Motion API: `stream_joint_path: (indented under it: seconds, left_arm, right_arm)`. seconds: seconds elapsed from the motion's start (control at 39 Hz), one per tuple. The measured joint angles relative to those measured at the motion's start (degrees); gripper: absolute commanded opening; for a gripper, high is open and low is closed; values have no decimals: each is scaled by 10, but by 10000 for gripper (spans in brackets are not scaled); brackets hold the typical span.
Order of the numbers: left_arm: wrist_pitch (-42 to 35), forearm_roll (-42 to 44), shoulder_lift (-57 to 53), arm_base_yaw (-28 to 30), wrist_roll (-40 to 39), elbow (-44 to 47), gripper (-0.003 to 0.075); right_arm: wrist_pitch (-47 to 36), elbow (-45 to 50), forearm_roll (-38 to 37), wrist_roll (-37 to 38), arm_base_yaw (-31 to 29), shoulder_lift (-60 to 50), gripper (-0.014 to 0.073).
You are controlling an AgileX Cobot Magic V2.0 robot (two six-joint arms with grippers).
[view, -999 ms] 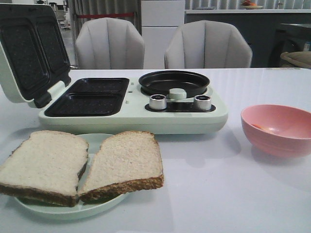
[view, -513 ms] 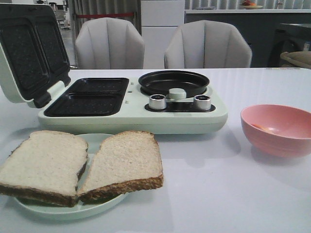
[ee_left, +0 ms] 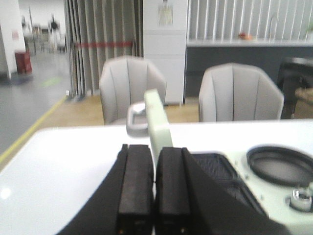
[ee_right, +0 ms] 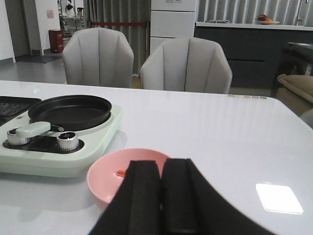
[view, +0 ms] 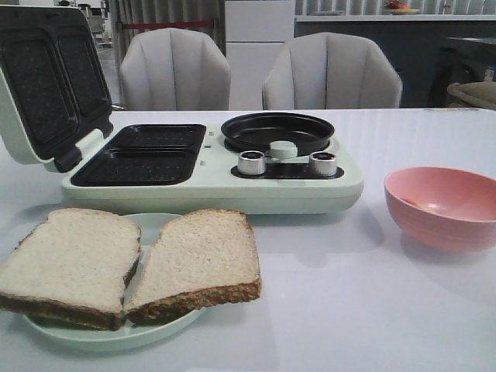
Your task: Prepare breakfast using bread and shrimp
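Note:
Two slices of bread, one (view: 70, 260) on the left and one (view: 205, 256) on the right, lie side by side on a pale green plate (view: 108, 335) at the near left. An orange shrimp piece (view: 415, 203) shows inside the pink bowl (view: 434, 232) at the right. Neither gripper appears in the front view. My right gripper (ee_right: 161, 169) is shut and empty, hovering just before the pink bowl (ee_right: 105, 176), where the shrimp (ee_right: 121, 173) peeks out beside a finger. My left gripper (ee_left: 155, 161) is partly open and empty, facing the maker's raised lid (ee_left: 157, 122).
A pale green breakfast maker (view: 232, 190) stands mid-table with its lid (view: 46, 77) open at the left. It has two dark sandwich wells (view: 143, 159), a round black pan (view: 277, 132) and two metal knobs (view: 252, 163). Two grey chairs (view: 174, 70) stand behind the table.

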Motion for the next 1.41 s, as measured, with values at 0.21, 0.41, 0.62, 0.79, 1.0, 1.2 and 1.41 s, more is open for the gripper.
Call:
stream_joint_path:
  seconds: [0.21, 0.41, 0.62, 0.79, 1.0, 1.2, 1.41]
  left_arm:
    - [24, 1, 25, 0, 0, 1, 114]
    - [28, 5, 26, 0, 0, 7, 136]
    - [28, 5, 26, 0, 0, 7, 377]
    - [28, 22, 29, 0, 0, 7, 627]
    - [28, 31, 54, 0, 0, 7, 639]
    - [33, 50, 60, -28, 0, 8, 639]
    - [42, 163, 82, -78, 2, 8, 639]
  right_arm:
    - [0, 0, 0, 0, 0, 0, 135]
    - [0, 0, 0, 0, 0, 0, 135]
    - [0, 0, 0, 0, 0, 0, 135]
    - [0, 0, 0, 0, 0, 0, 135]
    - [0, 0, 0, 0, 0, 0, 135]
    - [0, 0, 0, 0, 0, 0, 135]
    - [0, 0, 0, 0, 0, 0, 141]
